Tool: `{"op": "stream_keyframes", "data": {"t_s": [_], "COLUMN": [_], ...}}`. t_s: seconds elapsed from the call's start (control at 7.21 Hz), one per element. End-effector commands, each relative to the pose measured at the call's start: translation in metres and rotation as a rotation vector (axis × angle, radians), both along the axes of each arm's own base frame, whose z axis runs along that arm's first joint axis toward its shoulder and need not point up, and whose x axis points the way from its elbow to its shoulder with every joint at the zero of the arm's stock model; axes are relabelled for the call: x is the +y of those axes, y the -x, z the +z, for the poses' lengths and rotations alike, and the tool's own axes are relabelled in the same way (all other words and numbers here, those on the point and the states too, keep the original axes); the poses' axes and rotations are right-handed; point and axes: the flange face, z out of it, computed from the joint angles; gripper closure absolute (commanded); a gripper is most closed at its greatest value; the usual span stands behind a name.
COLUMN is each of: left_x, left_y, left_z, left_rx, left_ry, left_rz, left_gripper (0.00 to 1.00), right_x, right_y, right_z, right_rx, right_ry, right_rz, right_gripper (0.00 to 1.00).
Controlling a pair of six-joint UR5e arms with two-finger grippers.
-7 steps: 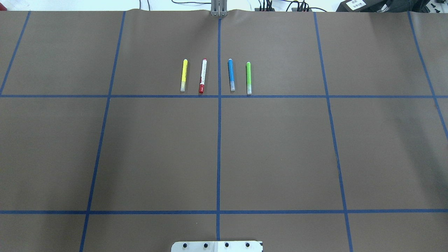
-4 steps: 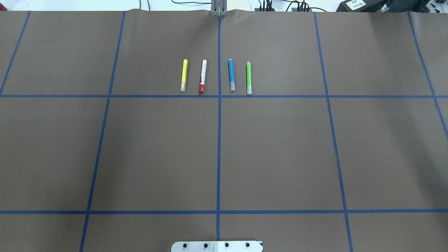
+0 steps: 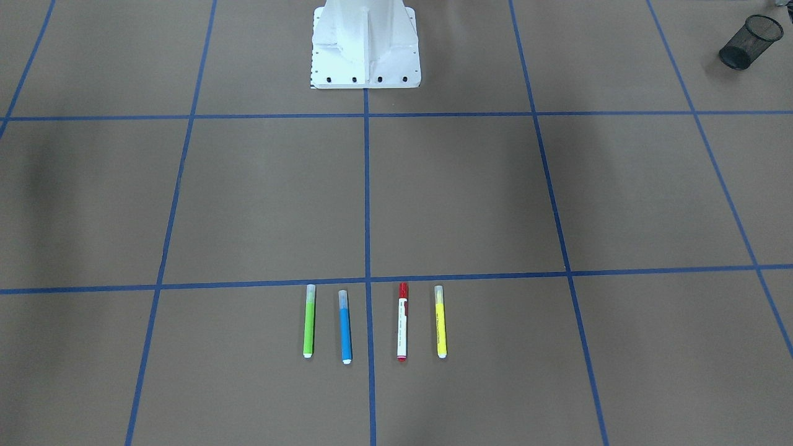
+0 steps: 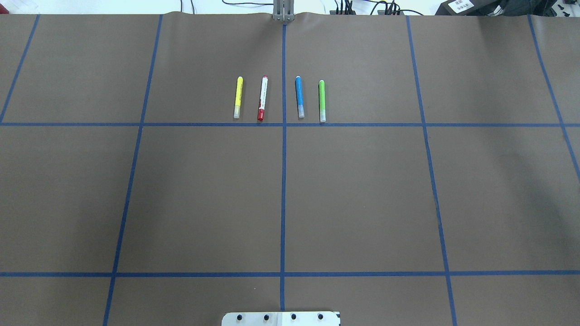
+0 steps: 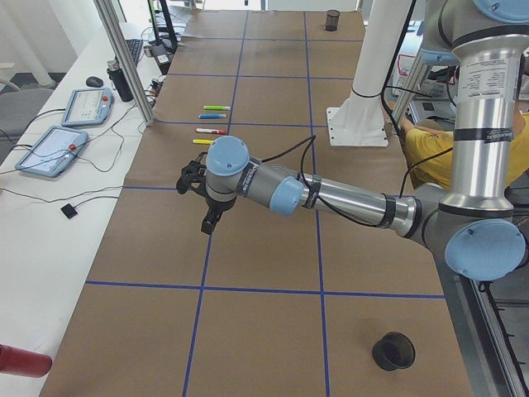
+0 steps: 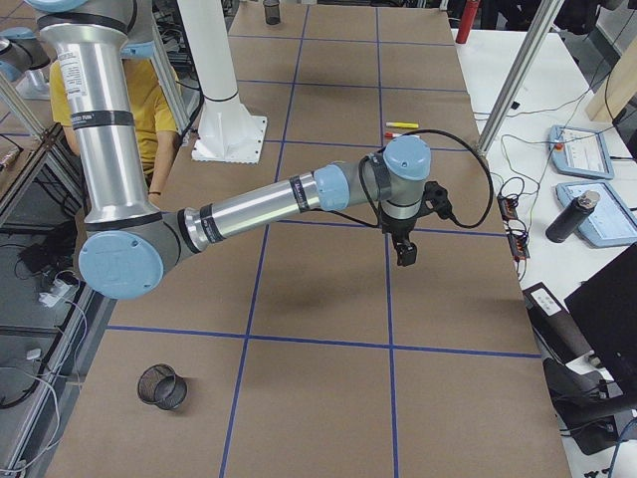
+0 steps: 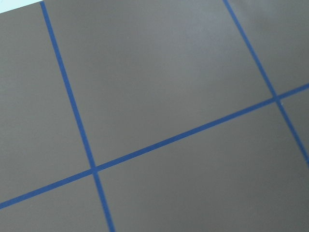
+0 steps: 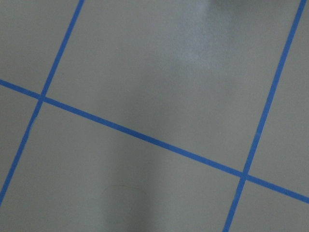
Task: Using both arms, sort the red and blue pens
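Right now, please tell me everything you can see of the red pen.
The red pen is a slim marker with a white, plastic-looking barrel bearing small print, a red cap at the end nearer the robot and a small red end opposite. It lies flat on the brown table cover, on the robot's left of the centre tape line, between the yellow marker and the blue pen, roughly parallel to both and touching neither. Nothing but the cover touches it.

No change shows overhead (red pen (image 4: 263, 98), blue pen (image 4: 299, 97) unmoved).
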Motion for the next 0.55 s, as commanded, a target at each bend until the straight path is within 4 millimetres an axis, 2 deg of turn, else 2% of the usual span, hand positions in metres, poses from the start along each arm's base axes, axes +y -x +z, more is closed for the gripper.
{"op": "stream_keyframes", "data": {"t_s": [0.0, 0.14, 0.28, 0.42], "left_x": [-0.024, -0.027, -0.021, -0.026], "left_y": [-0.033, -0.073, -0.094, -0.141], "left_z": [-0.040, -0.055, -0.061, -0.085], "left_rx": [0.056, 0.054, 0.063, 0.090], "left_ry": [0.068, -0.022, -0.080, -0.072], "left_rz": [-0.034, 0.030, 0.036, 0.088], "left_gripper": [0.00, 0.00, 0.00, 0.00], "right_x": [-0.025, -0.022, -0.023, -0.027], "right_y": [0.036, 0.067, 0.077, 0.079], "right_z": [-0.046, -0.057, -0.064, -0.081], "right_rx": [0.005, 0.015, 0.016, 0.007], "right_ry": [0.022, 0.055, 0.054, 0.024], "right_rz": [0.053, 0.064, 0.064, 0.062], "right_gripper": [0.00, 0.00, 0.00, 0.00]}}
